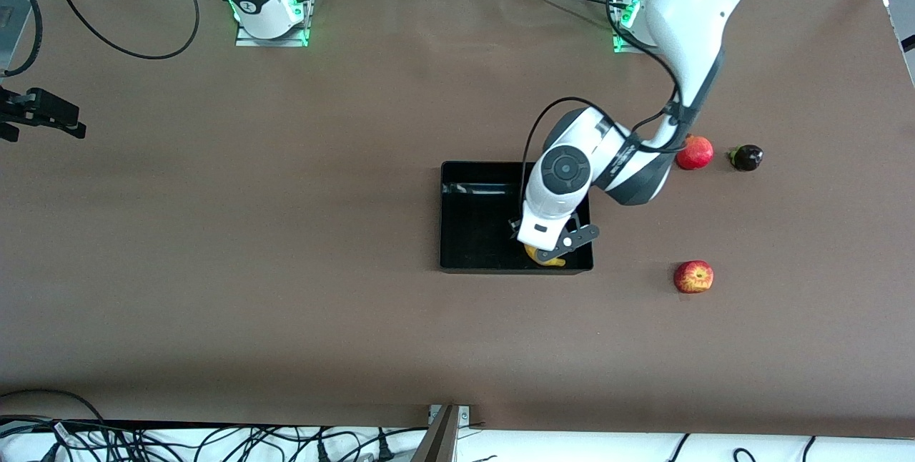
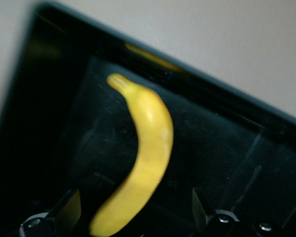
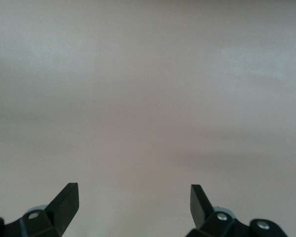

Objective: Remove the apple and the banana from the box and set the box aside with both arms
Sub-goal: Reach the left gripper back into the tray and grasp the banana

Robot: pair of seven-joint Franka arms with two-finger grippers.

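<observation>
Centrally on the bench (image 1: 286, 269), the black box (image 1: 472, 226) holds the banana (image 2: 145, 148) in its lower-right corner, between the released fingers of the left hand (image 1: 549, 253). Lower right lies the apple (image 1: 693, 277). At upper left, the right hand (image 3: 133, 202) waits open.

Even bright light; left wrist view blurred, soft shadows.

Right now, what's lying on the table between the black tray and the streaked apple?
Nothing: in the front view, only bare brown table separates the tray from the apple.
</observation>
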